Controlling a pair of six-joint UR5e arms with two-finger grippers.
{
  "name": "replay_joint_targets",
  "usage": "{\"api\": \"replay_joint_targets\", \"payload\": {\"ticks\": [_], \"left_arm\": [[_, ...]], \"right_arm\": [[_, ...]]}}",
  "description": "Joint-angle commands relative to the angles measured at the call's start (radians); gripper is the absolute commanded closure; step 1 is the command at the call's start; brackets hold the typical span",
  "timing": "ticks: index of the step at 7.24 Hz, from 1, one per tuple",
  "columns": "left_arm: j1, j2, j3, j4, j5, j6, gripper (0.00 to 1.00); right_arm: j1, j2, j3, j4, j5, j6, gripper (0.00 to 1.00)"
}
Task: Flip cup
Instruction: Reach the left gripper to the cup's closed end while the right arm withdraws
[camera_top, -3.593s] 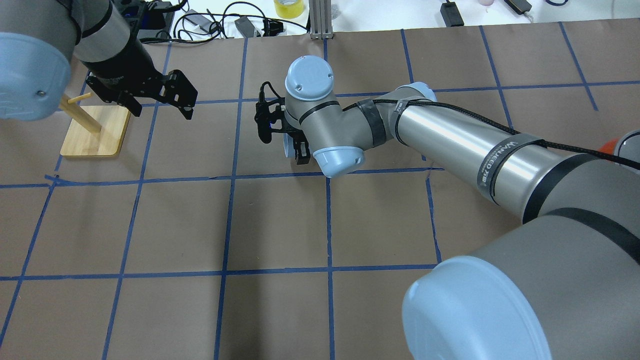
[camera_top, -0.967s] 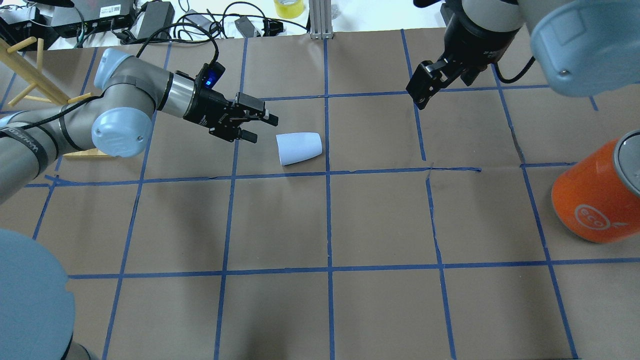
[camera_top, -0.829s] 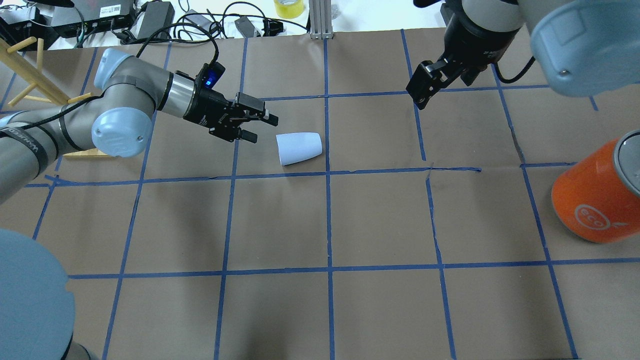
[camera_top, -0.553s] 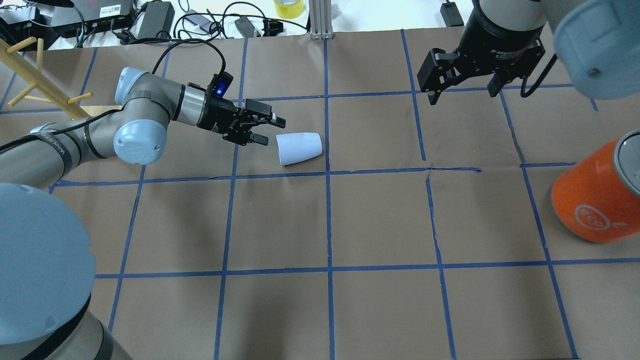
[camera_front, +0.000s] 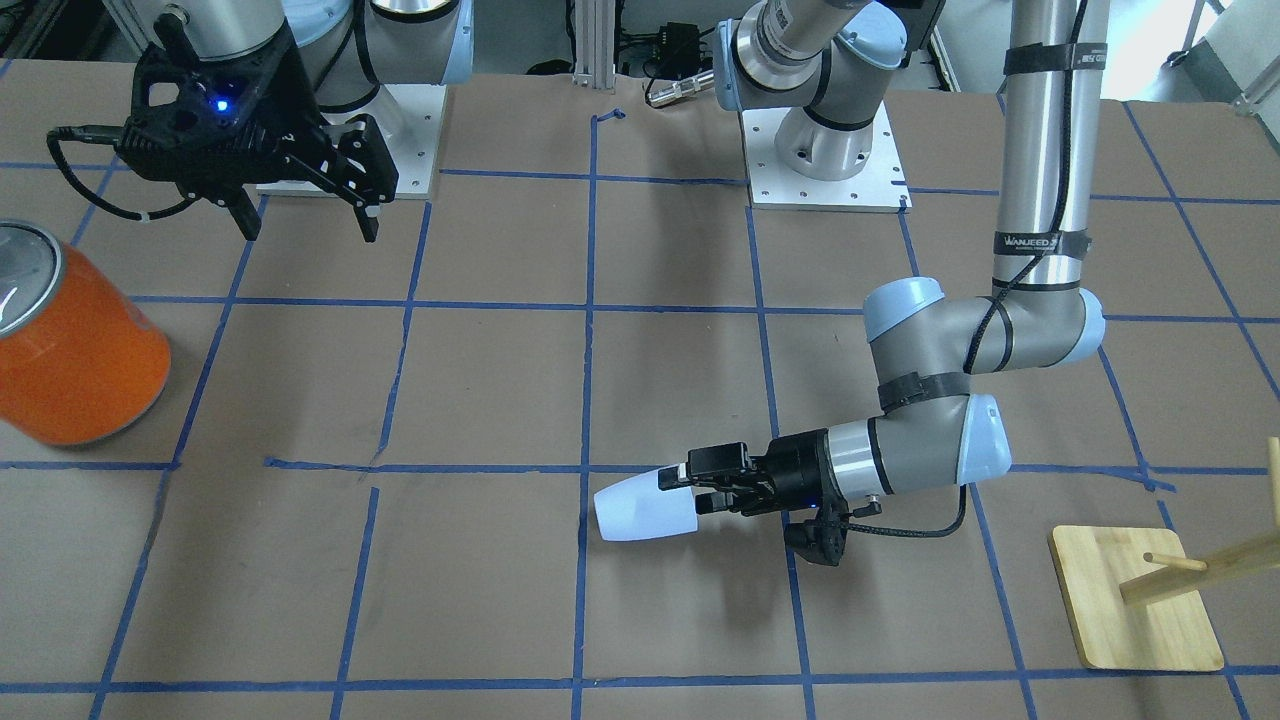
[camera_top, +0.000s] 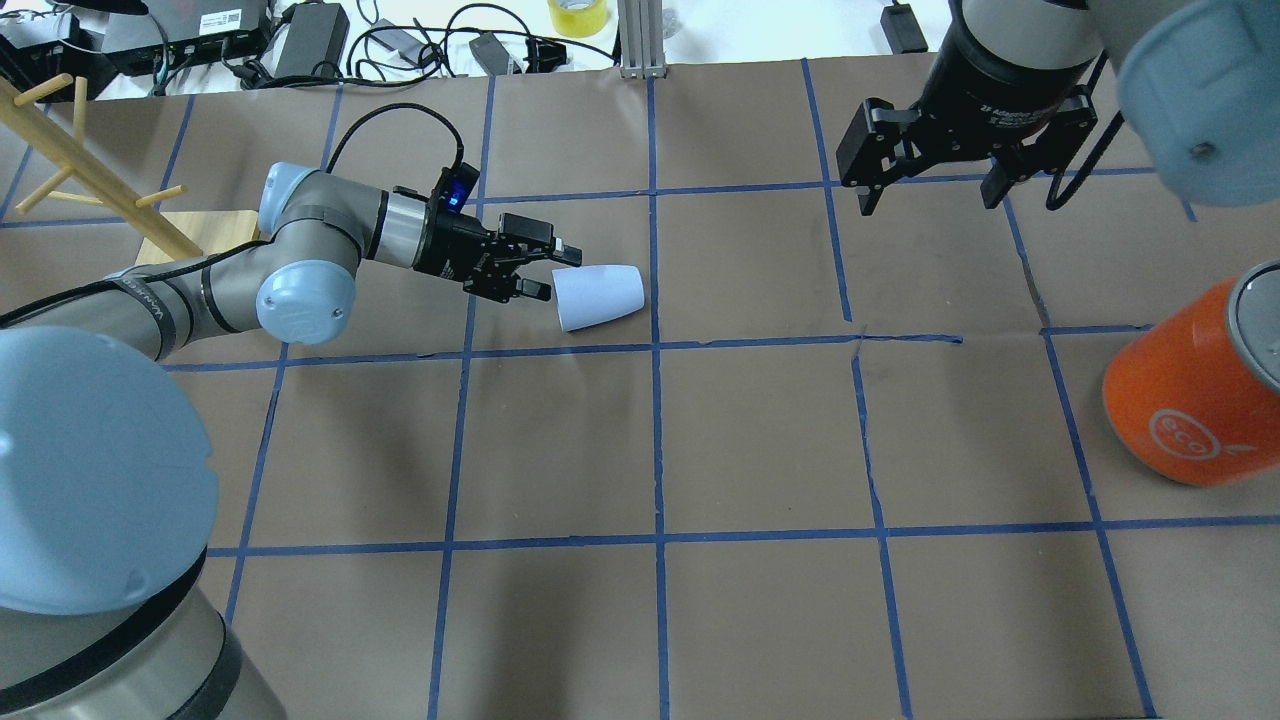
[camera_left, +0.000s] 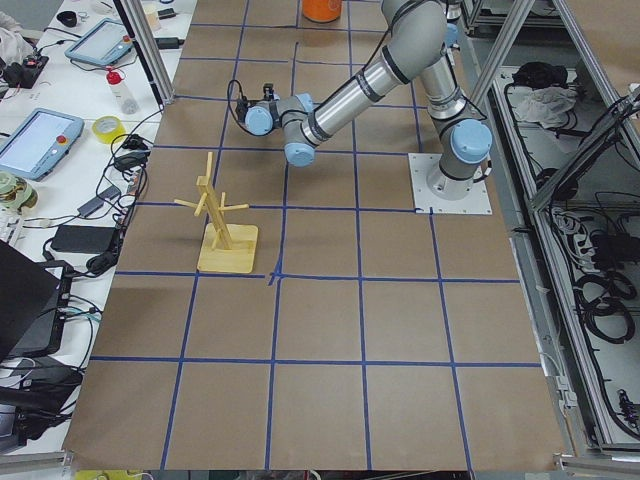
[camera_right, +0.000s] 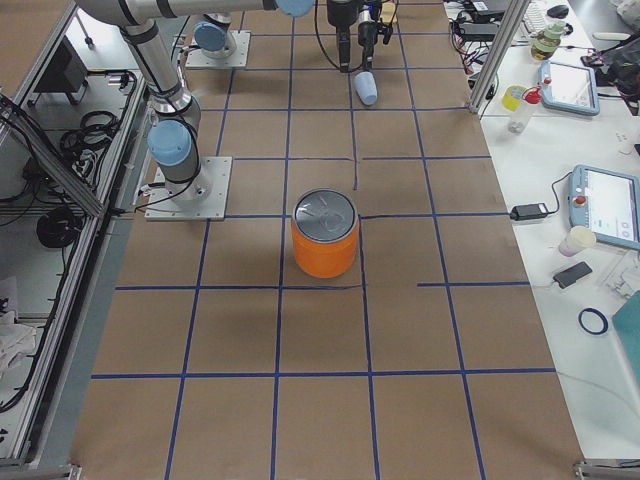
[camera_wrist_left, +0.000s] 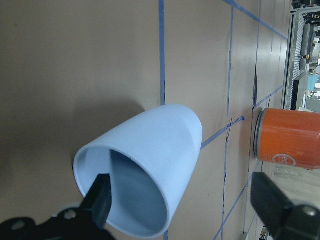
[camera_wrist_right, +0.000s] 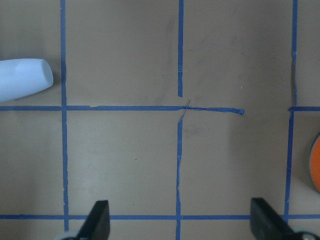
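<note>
The pale blue cup lies on its side on the brown paper, mouth toward my left gripper; it also shows in the front view and the right wrist view. My left gripper is open, low and level at the cup's rim. In the left wrist view the cup fills the middle; one finger stands in front of its mouth, the other beside it. My right gripper is open and empty, high at the back right.
A large orange can with a silver top stands at the right edge, also in the front view. A wooden peg stand on a bamboo base stands at the far left. Cables and boxes lie beyond the table's far edge.
My left gripper has moved right, from a short gap away up to the cup's mouth. My right gripper has turned and moved far up and right, to the back. The cup has not moved.
</note>
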Motion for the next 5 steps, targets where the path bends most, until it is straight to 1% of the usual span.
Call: {"api": "replay_joint_targets", "payload": {"ticks": [1,2,3,4,5], "left_arm": [[-0.009,-0.013,-0.002,-0.002,-0.049,-0.012,0.01],[-0.025,-0.013,-0.002,-0.002,-0.049,-0.013,0.08],[-0.028,-0.015,0.000,-0.002,-0.049,-0.016,0.11],[-0.028,-0.015,0.003,0.000,-0.063,-0.066,0.16],[-0.028,-0.016,0.000,0.000,-0.116,-0.085,0.30]], "right_arm": [[0.000,0.000,0.002,-0.006,0.003,0.000,0.00],[0.000,-0.002,0.002,-0.006,0.002,0.000,0.00],[-0.002,-0.002,0.000,-0.006,-0.001,-0.004,0.00],[-0.002,-0.002,0.000,-0.008,0.002,-0.006,0.00],[-0.002,-0.002,0.000,-0.008,0.000,-0.006,0.00]]}}
